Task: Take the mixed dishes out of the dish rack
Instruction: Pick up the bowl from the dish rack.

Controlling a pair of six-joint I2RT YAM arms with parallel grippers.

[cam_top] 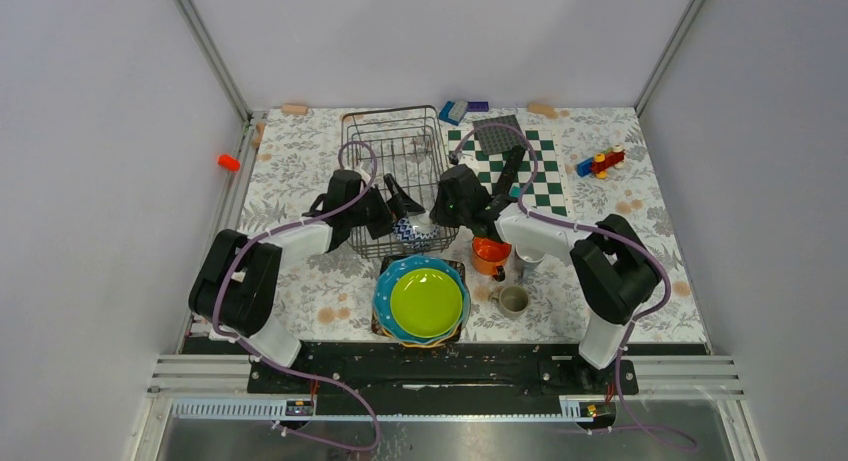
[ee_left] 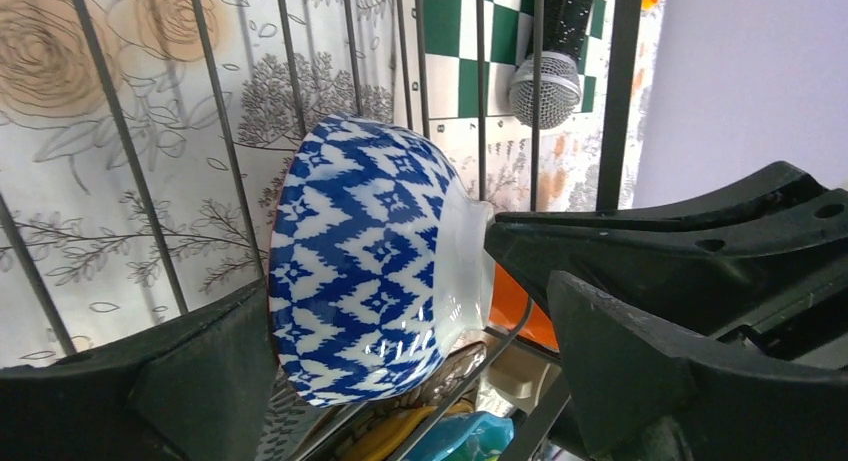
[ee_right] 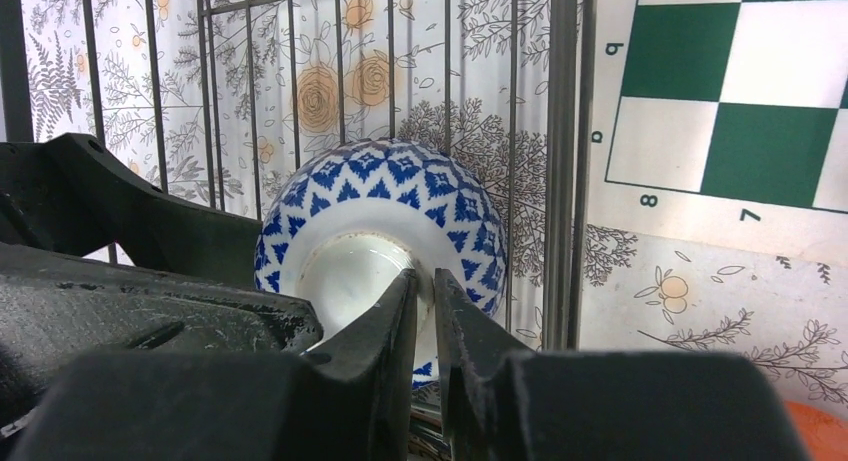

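Counter is covered by a floral cloth [cam_top: 300, 161]; a green-and-white checkerboard mat [cam_top: 548, 184] is laid on it, with a grey studded plate [cam_top: 497, 133] on its far edge. A blue brick [cam_top: 453, 111] and a purple brick [cam_top: 478, 106] are seen just behind the mat. A red-blue-yellow brick cluster [cam_top: 601, 163] is placed right of it, and an orange piece [cam_top: 229, 162] is seen by the left wall.

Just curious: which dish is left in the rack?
The blue-and-white patterned bowl; the plates, orange mug and grey cups sit outside the wire rack.

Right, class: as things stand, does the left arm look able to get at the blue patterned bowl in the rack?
Probably yes: the left gripper is open with the bowl between its fingers. The right gripper is shut on the bowl's foot, so room is tight.
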